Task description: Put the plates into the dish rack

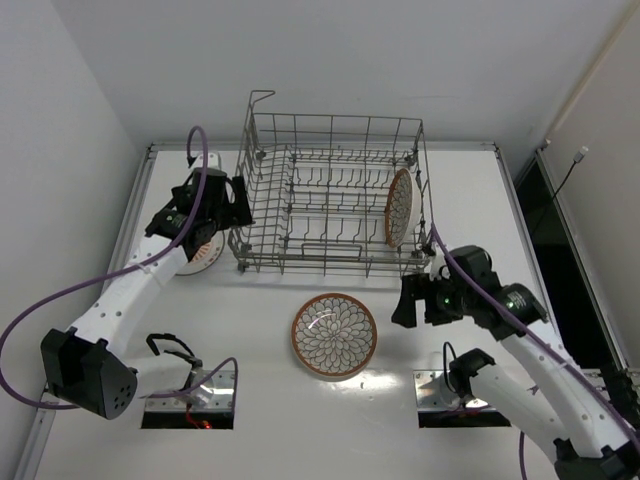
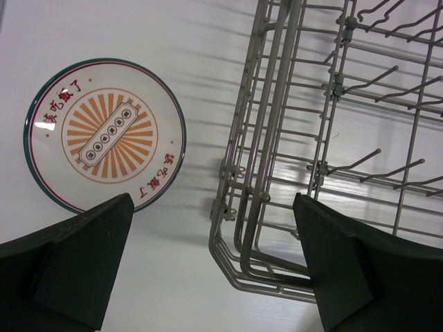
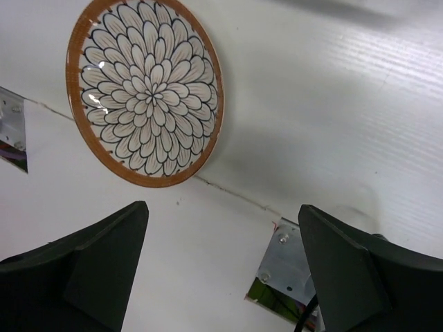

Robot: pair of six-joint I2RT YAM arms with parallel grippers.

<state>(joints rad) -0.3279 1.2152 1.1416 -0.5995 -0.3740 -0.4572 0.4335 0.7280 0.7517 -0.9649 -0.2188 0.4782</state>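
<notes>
Right wrist: right hand (image 3: 223,221) wide open, empty.

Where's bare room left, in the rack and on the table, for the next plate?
Rack: the tine rows left of the standing plate are bare. Table: bare between the left arm and the floral plate, and along the rack's right wall. Crowded: rack's left wall, with the sunburst plate and left fingers; front-right corner, by the right fingers.
</notes>
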